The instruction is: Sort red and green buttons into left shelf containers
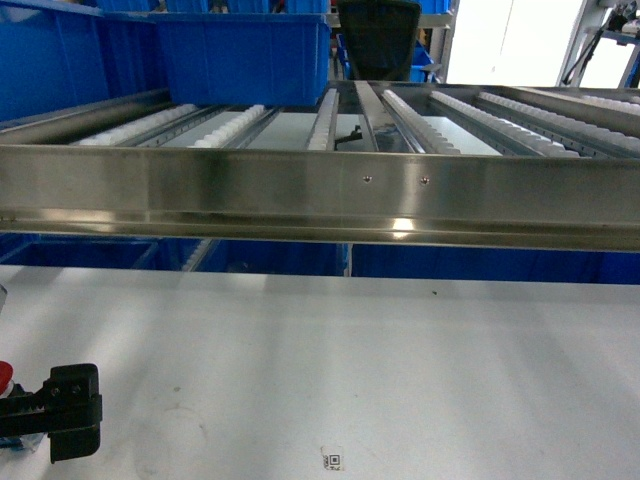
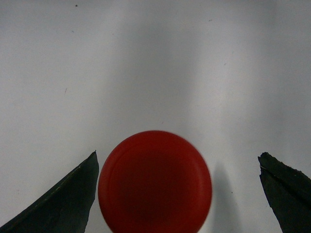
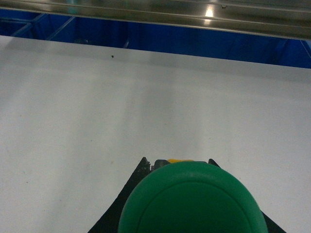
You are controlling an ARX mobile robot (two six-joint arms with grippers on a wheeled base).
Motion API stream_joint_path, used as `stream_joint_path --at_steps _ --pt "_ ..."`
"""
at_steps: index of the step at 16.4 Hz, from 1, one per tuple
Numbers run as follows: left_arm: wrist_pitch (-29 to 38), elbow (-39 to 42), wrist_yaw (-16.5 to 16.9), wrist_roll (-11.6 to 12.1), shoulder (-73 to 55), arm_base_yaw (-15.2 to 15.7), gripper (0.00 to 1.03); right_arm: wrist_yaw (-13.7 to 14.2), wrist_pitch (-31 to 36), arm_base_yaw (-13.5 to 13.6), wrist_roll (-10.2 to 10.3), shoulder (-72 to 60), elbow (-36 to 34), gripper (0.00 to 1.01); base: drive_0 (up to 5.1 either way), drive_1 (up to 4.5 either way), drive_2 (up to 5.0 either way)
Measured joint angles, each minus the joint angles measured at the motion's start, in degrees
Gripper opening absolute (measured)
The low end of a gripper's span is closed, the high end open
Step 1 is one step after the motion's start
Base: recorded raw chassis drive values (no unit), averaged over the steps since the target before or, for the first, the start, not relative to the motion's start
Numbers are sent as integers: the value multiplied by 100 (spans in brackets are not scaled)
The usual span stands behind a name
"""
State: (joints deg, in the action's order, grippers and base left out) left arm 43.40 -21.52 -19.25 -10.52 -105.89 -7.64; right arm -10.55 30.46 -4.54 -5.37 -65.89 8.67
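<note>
The red button (image 2: 154,182) stands on the white table, its domed cap filling the low middle of the left wrist view. My left gripper (image 2: 178,155) is open around it: the left finger (image 2: 63,204) is close beside the cap and the right finger (image 2: 286,189) stands well apart. In the head view only a red sliver of the button (image 1: 3,378) shows next to the left gripper (image 1: 62,410). The green button (image 3: 192,201) fills the bottom of the right wrist view, with my right gripper (image 3: 177,160) shut on its body. A large blue container (image 1: 240,55) sits on the roller shelf, back left.
A steel shelf rail (image 1: 320,195) runs across in front of the roller tracks (image 1: 420,120), above the white table (image 1: 380,350). Another blue tub (image 1: 60,60) stands at the far left. A small code sticker (image 1: 333,460) lies near the table's front edge.
</note>
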Motion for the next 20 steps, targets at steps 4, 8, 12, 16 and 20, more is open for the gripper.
stream_joint_path --at_steps 4,8,12,16,20 --pt "293 66 162 -11 -258 155 98 0 0 0 0 0 0 26 0 0 0" --pt "619 120 496 -15 -623 234 93 0 0 0 0 0 0 26 0 0 0" --pt "1189 291 424 -4 -1001 175 32 0 -2 0 0 0 0 26 0 0 0" --pt "1344 413 380 22 -1001 177 27 2 0 0 -2 0 0 26 0 0 0" --pt "1390 579 481 199 -802 275 26 0 0 0 0 0 0 26 0 0 0"
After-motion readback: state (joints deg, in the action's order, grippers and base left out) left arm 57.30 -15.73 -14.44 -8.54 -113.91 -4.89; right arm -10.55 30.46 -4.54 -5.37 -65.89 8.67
